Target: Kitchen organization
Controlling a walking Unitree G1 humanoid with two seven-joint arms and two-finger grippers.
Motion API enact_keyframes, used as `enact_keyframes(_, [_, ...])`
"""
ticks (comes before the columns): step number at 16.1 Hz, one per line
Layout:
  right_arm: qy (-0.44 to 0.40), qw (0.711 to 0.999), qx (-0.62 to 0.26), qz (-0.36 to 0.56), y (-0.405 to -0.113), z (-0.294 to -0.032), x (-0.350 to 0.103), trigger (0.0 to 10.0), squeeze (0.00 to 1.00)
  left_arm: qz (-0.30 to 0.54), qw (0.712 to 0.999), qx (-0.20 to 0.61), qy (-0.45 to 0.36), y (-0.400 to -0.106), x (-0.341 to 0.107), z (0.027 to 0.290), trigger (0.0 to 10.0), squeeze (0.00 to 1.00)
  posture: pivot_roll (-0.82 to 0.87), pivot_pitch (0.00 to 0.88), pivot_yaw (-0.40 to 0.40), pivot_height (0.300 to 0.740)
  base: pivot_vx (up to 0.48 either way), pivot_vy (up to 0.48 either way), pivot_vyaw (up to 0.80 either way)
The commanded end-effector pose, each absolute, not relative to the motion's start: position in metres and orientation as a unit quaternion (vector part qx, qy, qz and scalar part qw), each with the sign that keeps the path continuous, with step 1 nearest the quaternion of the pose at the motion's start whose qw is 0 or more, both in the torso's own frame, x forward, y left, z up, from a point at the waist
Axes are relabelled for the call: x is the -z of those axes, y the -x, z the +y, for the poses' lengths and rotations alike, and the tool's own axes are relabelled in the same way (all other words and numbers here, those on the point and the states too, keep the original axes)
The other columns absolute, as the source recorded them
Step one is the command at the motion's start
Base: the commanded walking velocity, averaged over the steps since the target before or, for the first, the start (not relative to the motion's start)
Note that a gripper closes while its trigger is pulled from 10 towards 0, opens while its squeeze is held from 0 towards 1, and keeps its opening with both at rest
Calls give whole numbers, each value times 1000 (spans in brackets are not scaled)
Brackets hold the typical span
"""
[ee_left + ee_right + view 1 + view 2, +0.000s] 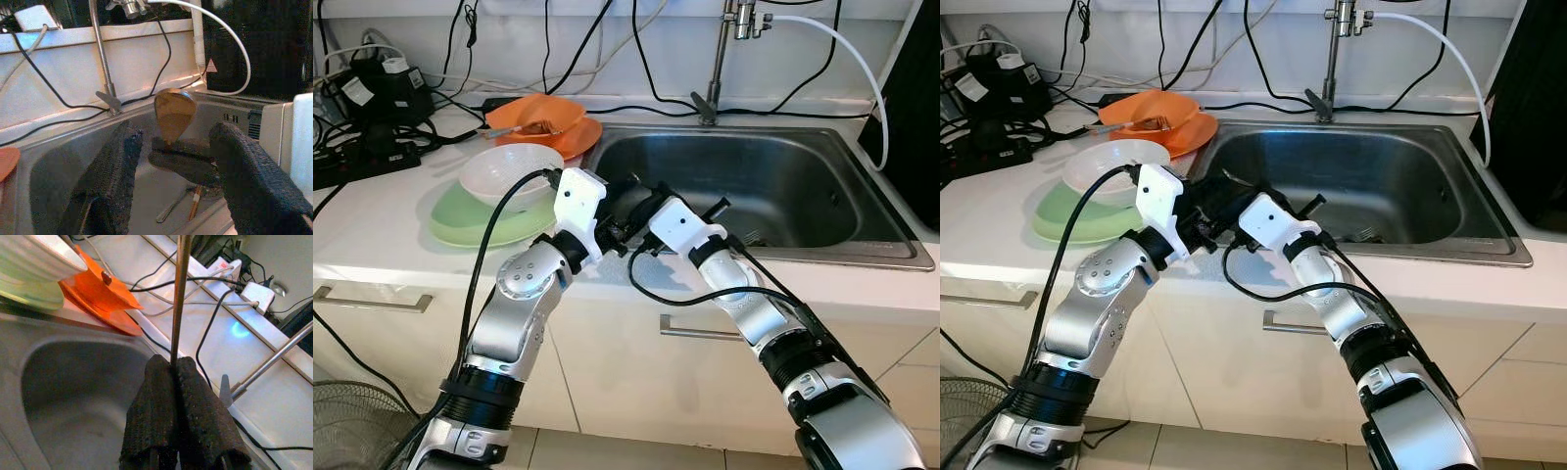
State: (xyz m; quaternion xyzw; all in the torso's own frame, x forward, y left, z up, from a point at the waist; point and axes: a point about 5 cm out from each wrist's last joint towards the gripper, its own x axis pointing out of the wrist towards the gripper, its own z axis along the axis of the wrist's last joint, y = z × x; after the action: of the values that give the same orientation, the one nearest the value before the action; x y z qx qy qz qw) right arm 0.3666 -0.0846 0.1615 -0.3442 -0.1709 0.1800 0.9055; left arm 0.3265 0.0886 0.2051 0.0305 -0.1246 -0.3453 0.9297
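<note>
Pinching a spoon [174,113] — right hand [177,377] clamped; left hand [173,161] spread wide (over sink [822,186]).

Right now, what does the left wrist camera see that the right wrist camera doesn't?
Left wrist view: the open left hand on either side of a spoon, utensils lying in the basin, and a white hose. Right wrist view: the right hand shut on the spoon's thin handle, orange plates, and a white bowl on a green plate. Shared: the steel sink, the faucet pipe and black cables.
</note>
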Motion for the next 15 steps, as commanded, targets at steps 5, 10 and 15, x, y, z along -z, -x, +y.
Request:
enact_keyframes(5, [329,918,-138,-175,-374,-98,-175,0,0,-136,946,293,-31,-334,-209,103,10000,0,30,0,73,740,0,0,0])
enact_keyframes(10, [289,939,-104,-155,-380,-112,-177,0,0,-134,949,284,-30,-334,-207,106,10000,0,31,0,72,740,0,0,0])
enact_keyframes(15, [272,949,-82,-136,-384,-123,-179,10000,0,-110,952,281,-44,-335,-198,109,10000,0,32,0,72,740,0,0,0])
